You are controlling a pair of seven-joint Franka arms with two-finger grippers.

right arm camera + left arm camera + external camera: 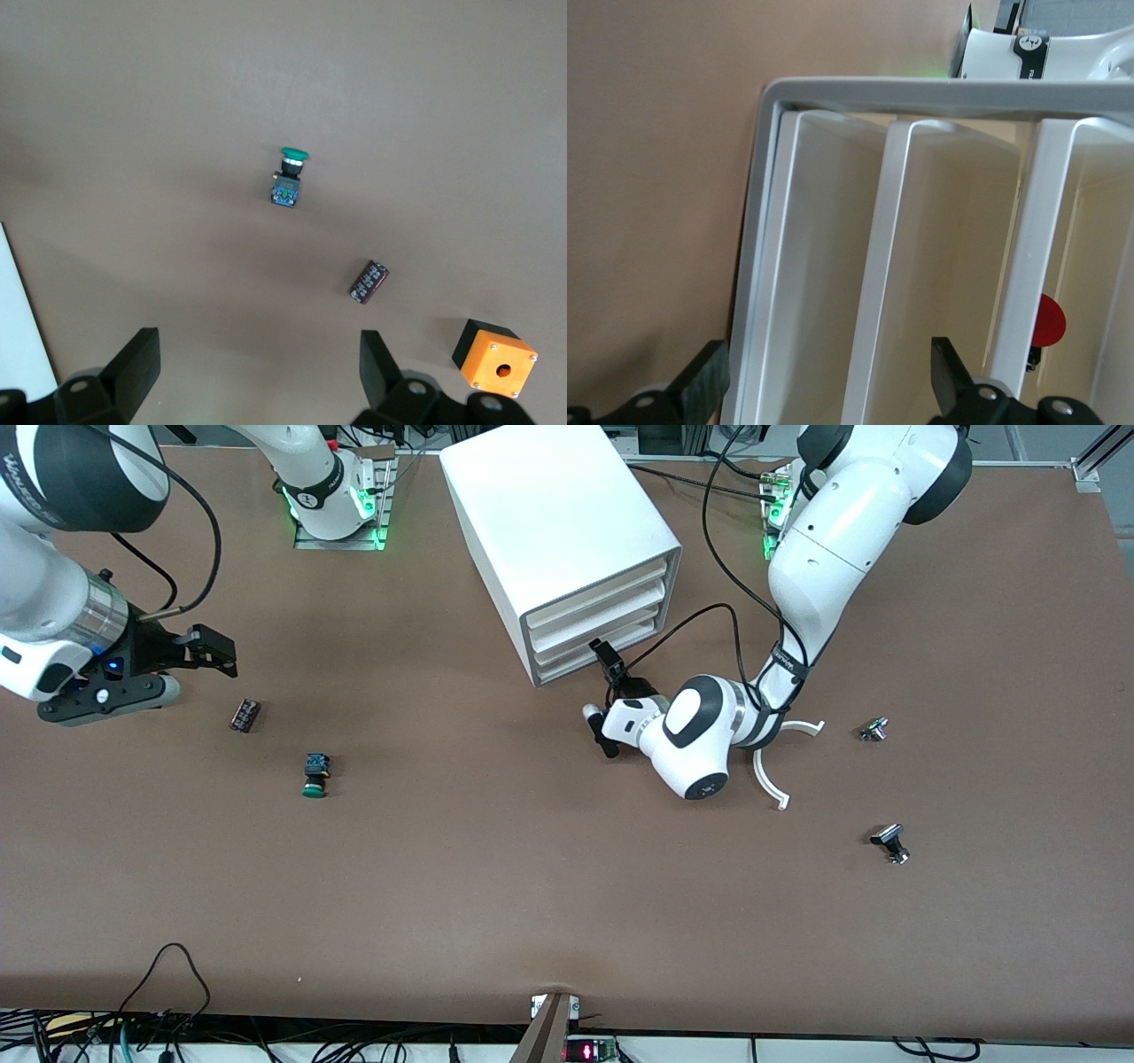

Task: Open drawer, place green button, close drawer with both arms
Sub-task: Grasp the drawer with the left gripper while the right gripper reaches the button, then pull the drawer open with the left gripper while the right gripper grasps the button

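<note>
— Where is the wide shallow white bottom drawer [580,666]?
— Lowest of three fronts in the big white box cabinet [549,514], pushed in level with the two above.
— And the left gripper [608,698]?
— Right in front of that drawer front, at about 5 o'clock from the cabinet in the front view. Spread wide in the left wrist view [824,382], with nothing between the fingers [950,367]. Cannot tell whether a fingertip touches the front.
— The thumb-sized green-capped button [314,773]?
— Lying on its side on the brown table [532,886], at about 8 o'clock from the cabinet, nearer to the front camera and well apart from it. Seen too from the right wrist [288,179].
— Anything near it?
— Small dark cylinder [245,715] at 11 o'clock from the button. Orange box with a hole [496,359] near the cylinder in the right wrist view.
— The right gripper [190,669]?
— Up over the table at 10 o'clock from the cylinder, wide open [257,376], empty.
— Toward the left arm's end?
— Two small black-and-silver buttons [874,730] [890,843].
</note>
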